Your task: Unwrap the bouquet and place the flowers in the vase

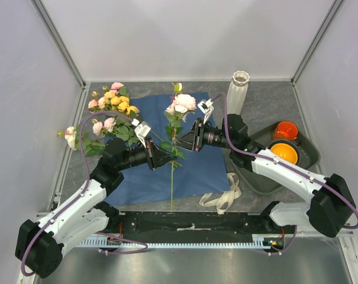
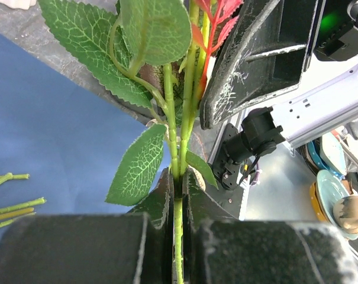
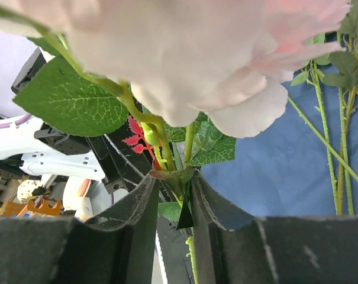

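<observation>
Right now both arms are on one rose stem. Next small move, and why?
Probably: close the right gripper fully on the stem, then open the left gripper. Both sets of fingers pinch the same pale pink rose, held over the blue paper, and the vase stands on the right arm's side.

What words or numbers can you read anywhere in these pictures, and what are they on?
None can be read.
The vase: plain white, no writing.
The blue paper: no print.
The orange cup and its tray: no label to be seen.
The left hand and right hand: only pale scuffs on the black fingers, no letters.
</observation>
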Robot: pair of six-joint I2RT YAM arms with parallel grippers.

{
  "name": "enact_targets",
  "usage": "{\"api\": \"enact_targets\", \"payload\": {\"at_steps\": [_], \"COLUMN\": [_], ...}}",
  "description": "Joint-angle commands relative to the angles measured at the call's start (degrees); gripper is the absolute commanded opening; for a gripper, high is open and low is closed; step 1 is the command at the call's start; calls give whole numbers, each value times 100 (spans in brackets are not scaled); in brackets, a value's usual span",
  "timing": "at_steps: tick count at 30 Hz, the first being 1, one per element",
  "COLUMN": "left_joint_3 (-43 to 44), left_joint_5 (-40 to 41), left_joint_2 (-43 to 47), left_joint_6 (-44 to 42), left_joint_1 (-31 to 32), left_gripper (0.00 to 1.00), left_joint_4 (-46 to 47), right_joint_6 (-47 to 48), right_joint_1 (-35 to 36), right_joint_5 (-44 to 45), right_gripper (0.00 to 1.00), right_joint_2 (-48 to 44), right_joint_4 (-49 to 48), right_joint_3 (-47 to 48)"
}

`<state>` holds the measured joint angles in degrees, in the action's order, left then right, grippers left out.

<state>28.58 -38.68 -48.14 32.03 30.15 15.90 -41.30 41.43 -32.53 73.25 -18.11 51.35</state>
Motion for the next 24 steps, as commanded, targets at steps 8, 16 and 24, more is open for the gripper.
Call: {"api": "enact_targets", "payload": {"at_steps": [8, 16, 24], "left_joint_3": [368, 982, 1913], "left_joint_5": [9, 650, 2071], "left_joint_2": [-64, 233, 902], "left_joint_6": [-232, -329, -1057], "left_joint_1": [96, 96, 96], "left_gripper": [2, 52, 78], "left_joint_4": [-113, -1290, -3239], "right_joint_6": [-194, 499, 1466], "right_joint_1": [32, -21, -267], "right_joint_5": [195, 941, 1916], "right_gripper": [5, 0, 0], "right_joint_2": [145, 40, -355], "right_joint_4": [-316, 693, 1862], "right_joint_3": [-187, 321, 1060]}}
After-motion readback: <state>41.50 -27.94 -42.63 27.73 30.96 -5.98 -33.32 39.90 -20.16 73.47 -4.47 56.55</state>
